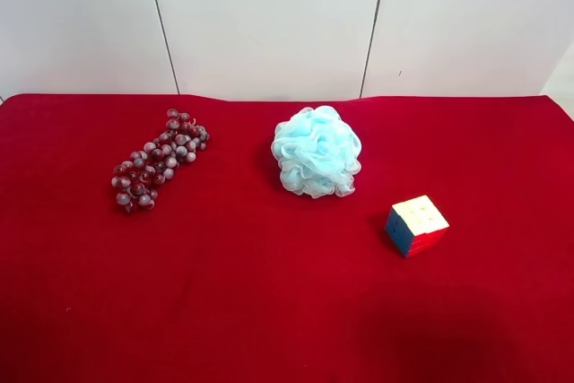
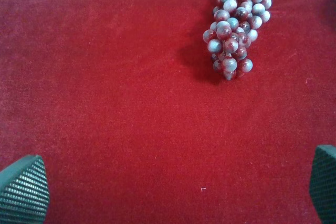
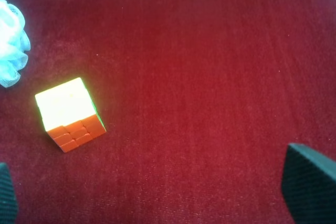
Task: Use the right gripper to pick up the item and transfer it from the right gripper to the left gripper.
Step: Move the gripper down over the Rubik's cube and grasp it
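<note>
Grapes (image 1: 160, 161) and bath puff (image 1: 317, 152) on a red desk (image 1: 269, 311)
The two lie well apart; a white panelled wall (image 1: 269, 15) stands behind.

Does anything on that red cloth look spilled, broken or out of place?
Nothing stands out. The puzzle cube sits flat on the red cloth, merely turned at an angle; the blue bath puff and the bunch of grapes lie whole, each apart from the others.
</note>
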### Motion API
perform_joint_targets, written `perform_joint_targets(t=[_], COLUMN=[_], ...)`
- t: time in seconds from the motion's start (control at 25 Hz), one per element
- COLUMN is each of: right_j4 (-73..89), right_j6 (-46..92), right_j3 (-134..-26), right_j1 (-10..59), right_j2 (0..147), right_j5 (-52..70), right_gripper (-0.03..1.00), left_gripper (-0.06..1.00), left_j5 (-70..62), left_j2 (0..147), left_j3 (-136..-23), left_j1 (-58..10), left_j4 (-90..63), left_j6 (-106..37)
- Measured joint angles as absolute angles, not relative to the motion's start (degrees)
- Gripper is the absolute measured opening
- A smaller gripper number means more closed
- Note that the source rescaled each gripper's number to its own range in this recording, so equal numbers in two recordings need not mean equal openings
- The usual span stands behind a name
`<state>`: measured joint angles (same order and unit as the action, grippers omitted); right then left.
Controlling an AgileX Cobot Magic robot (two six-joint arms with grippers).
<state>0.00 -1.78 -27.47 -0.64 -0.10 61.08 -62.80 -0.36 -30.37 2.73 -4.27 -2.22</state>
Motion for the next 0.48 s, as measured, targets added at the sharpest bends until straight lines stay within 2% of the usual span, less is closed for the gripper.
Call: perform_joint_targets(t=[0.48], right_j4=[0.0], right_j6=[-1.8], right_j3=[-27.5], right_j1=[-0.6], right_j2=[-0.1], right_j5=[61.1], right_gripper=[1.0], left_gripper=[1.0], left_j5=[-62.8], left_j2=[-0.4], left_j3=[-30.4], left_j1=[2.7], left_j4=[-4.3], left_j6=[-2.2])
